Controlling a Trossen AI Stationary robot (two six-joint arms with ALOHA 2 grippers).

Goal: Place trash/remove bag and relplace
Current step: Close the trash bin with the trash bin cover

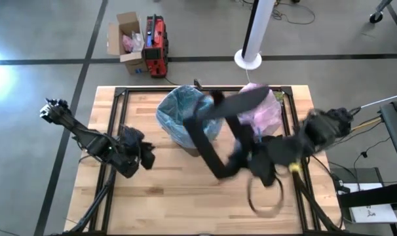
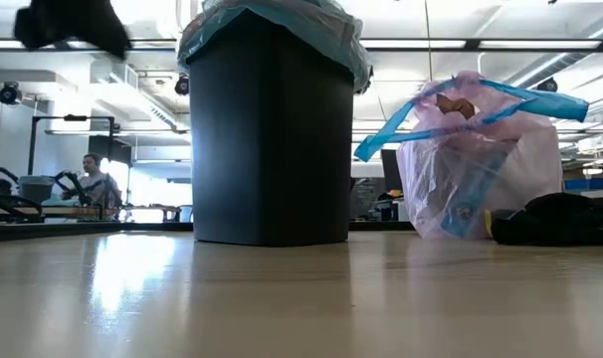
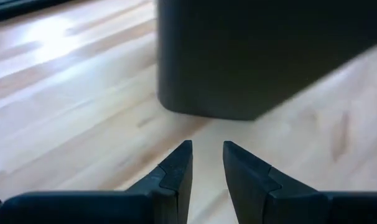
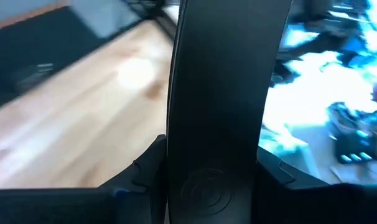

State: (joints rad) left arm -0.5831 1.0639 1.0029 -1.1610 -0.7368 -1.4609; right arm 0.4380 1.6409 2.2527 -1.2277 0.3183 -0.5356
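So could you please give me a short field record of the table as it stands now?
bin: upright, mid-table
blue liner: fitted over the bin's rim
pink bag: off the bin, standing on the table beside it, blue drawstrings loose
left gripper: open, empty, raised, facing the bin's base
right gripper: shut on a flat black piece, next to the bin
loose trash: none seen on the table

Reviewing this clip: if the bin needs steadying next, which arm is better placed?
Left. The left hand is open, empty and aimed at the bin close ahead. The right hand is busy, clamped on a long black piece on the bin's other side.
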